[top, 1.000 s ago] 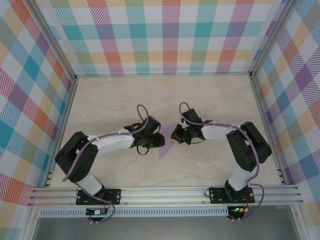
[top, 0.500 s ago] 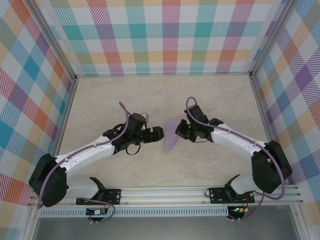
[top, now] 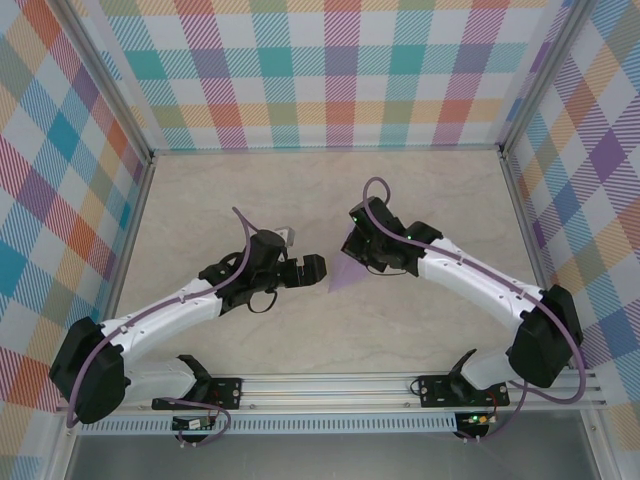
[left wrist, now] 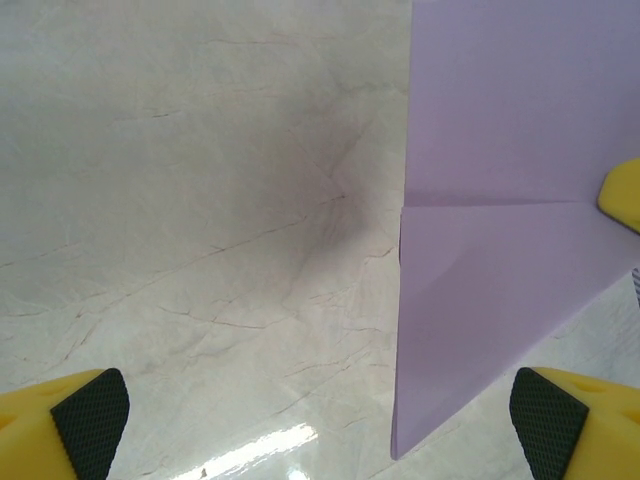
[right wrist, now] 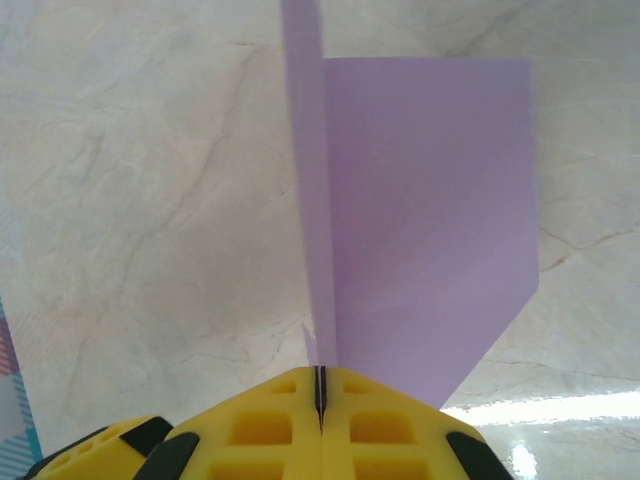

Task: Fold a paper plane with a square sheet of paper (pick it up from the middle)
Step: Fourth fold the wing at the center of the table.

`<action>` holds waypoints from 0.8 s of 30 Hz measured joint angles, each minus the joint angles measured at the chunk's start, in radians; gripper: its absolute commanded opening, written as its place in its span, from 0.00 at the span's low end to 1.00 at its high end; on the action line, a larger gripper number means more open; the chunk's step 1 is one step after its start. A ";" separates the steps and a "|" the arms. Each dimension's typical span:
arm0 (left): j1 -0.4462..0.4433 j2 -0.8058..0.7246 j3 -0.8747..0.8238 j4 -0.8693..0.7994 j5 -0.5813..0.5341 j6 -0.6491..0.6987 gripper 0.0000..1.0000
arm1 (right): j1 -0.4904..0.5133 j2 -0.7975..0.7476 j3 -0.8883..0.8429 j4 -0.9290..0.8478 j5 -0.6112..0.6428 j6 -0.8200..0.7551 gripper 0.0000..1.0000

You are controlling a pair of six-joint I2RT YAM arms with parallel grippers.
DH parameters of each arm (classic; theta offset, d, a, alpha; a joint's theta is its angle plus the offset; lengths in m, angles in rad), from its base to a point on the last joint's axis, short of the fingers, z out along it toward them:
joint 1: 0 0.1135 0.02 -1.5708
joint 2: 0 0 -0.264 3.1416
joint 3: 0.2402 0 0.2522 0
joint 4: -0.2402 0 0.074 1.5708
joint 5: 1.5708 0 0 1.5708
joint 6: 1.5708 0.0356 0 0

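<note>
The left tool point(top: 312, 268) hangs over the middle of the surface point(top: 250, 190) with its pads point(left wrist: 90, 425) spread wide. Just to its right is the purple paper point(top: 343, 273), folded along a crease, one corner pointing at the near edge. The right tool point(top: 356, 252) is pressed together, pinching the paper's fold from the far side.

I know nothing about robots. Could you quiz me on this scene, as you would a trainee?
1. True or false: the left gripper is clamped on the purple paper.
2. The paper's surface shows: A) a hole, B) a straight fold line, C) writing.
3. Fill in: the right gripper is ____ on the paper's edge.

Key: 1 false, the left gripper is open; 2 B; 3 shut.
</note>
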 measured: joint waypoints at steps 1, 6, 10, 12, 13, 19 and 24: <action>0.000 0.000 -0.005 0.008 0.000 0.008 1.00 | 0.001 0.007 -0.003 -0.005 0.006 0.029 0.00; -0.001 0.001 -0.071 0.098 0.019 0.069 0.96 | 0.001 0.042 -0.073 -0.007 0.018 0.167 0.00; -0.017 0.033 -0.131 0.188 0.035 0.135 0.90 | -0.002 0.085 -0.123 -0.032 0.003 0.261 0.00; -0.036 0.064 -0.143 0.230 0.043 0.171 0.87 | -0.008 0.105 -0.127 -0.045 -0.014 0.291 0.00; -0.050 0.083 -0.145 0.249 0.045 0.187 0.86 | -0.012 0.112 -0.128 -0.047 -0.026 0.304 0.00; -0.136 0.180 -0.145 0.341 0.044 0.275 0.84 | -0.042 0.143 -0.129 -0.055 -0.103 0.355 0.00; -0.170 0.228 -0.188 0.457 0.042 0.328 0.82 | -0.074 0.177 -0.129 -0.056 -0.165 0.372 0.00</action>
